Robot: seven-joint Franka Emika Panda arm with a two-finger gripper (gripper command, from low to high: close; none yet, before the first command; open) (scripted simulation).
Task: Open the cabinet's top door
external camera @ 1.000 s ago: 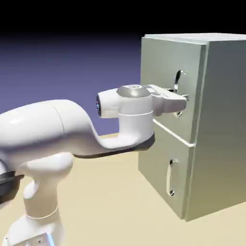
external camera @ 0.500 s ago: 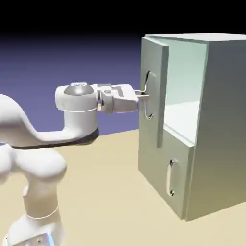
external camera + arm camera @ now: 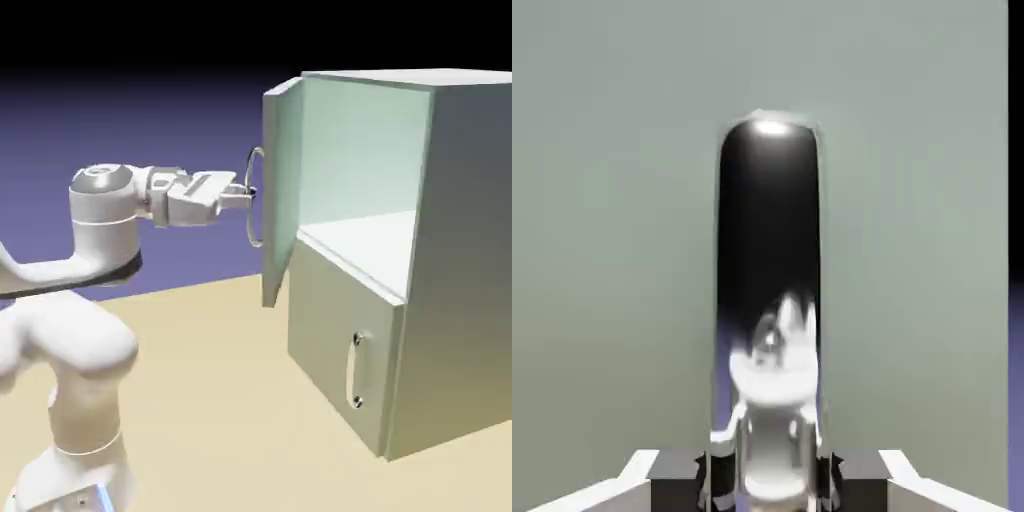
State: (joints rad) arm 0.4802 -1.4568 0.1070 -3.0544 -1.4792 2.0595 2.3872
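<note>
In the exterior view the cabinet [image 3: 440, 260] stands ahead of the hand, and the top door [image 3: 281, 190] is swung well out from the cabinet's front, so that its outer face is turned toward the hand and its free edge lies nearest the arm. Beyond the door the upper compartment [image 3: 365, 190] shows open, pale inside, with its floor bare. Under the hand and on the arm's side of the door there is only the bare table [image 3: 220, 400], so the ground around the hand lies open. The lower door [image 3: 345, 355] is shut flush, with its small handle [image 3: 354, 371] below and beyond the hand. The gripper [image 3: 246, 195] reaches level to the top door's handle [image 3: 256, 197], its tips at the middle of the handle's length.

In the hand view the top door [image 3: 622, 250] fills nearly the whole field straight ahead, with a thin strip of backdrop along the right edge. The handle [image 3: 769, 300] runs up from between the fingers [image 3: 710, 478], dark and shiny. The two fingers stand close against its sides, nearly closed and clasping it.
</note>
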